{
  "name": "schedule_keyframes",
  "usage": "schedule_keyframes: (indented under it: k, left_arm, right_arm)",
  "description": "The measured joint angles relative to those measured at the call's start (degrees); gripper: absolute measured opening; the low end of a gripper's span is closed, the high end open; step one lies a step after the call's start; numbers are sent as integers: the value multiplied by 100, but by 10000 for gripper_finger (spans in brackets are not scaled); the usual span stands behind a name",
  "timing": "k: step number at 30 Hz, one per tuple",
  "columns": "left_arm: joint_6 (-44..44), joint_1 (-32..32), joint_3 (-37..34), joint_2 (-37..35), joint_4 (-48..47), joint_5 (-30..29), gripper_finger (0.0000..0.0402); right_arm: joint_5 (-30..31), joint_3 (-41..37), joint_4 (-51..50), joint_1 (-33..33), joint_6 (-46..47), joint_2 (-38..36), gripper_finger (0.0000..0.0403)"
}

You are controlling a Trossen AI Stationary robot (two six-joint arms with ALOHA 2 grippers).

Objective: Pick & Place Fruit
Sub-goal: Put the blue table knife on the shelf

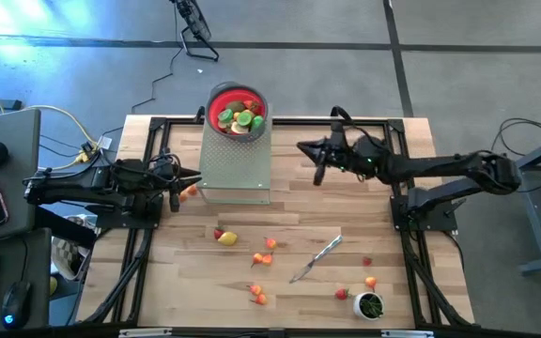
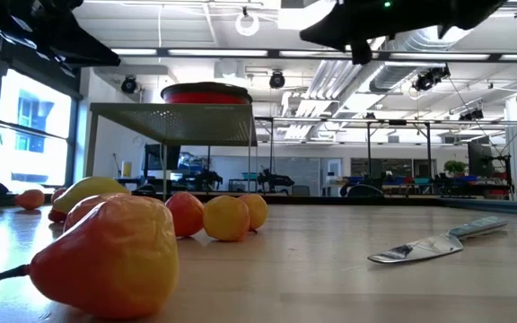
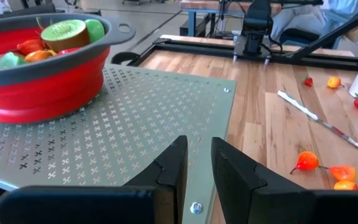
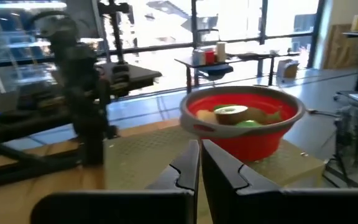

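Pear-shaped fruit (image 2: 106, 256) nearest, light, hard, slick, pinch mid-body; left gripper (image 3: 197, 165) slightly parted, empty; right gripper (image 4: 201, 163) pressed together

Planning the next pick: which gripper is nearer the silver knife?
Right. The right gripper hovers just beyond the knife, toward the table's far edge. The left gripper sits beside the perforated stand, farther across the table.
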Motion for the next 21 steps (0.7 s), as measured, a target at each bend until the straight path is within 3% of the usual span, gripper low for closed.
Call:
schedule_keyframes:
  k: [12,21]
  left_arm:
    - [-153,0,0,-2,-54,7,67]
    - [-153,0,0,0,-57,10,67]
  right_arm:
    - [-1,-377,-16,1032,-8,-360,11]
    - [-14,-376,-82,1254,-13,-358,11]
